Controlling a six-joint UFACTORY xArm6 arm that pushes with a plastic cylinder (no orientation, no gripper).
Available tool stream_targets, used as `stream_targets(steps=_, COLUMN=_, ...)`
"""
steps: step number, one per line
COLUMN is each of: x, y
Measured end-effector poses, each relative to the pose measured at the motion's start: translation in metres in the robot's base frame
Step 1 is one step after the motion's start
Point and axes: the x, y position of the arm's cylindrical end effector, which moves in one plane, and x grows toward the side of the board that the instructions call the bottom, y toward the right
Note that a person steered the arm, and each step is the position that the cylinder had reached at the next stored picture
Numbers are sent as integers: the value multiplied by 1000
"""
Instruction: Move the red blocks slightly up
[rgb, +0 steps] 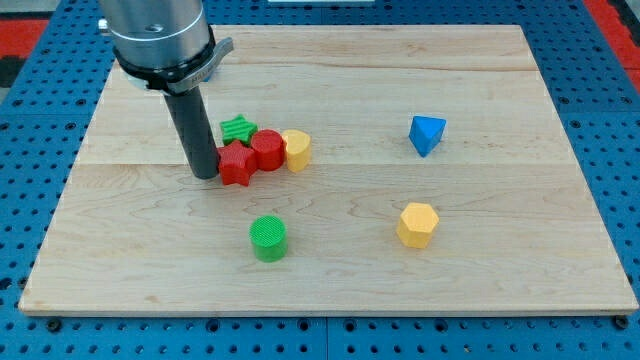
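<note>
You see my tip (204, 175) touching the red star block (236, 165) on its left. The red cylinder (267, 150) sits just right of it. This rod has no jaws.

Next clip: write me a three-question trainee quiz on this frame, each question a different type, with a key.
1. True or false: my tip sits at the view's left of the red star block, right against it.
2. Multiple choice: which block lies just to the view's right of the red cylinder block? A) blue block B) yellow block C) green cylinder block
3. Fill in: the green star block lies toward the view's ____ of the red star block.

Key: 1 true; 2 B; 3 top.
</note>
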Motion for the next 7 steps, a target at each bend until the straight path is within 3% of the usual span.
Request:
stream_targets(steps=1, x=-24, y=28)
stream_targets(steps=2, x=-29, y=12)
stream_targets(steps=4, x=-29, y=-92)
stream_targets(steps=7, x=-45, y=-169)
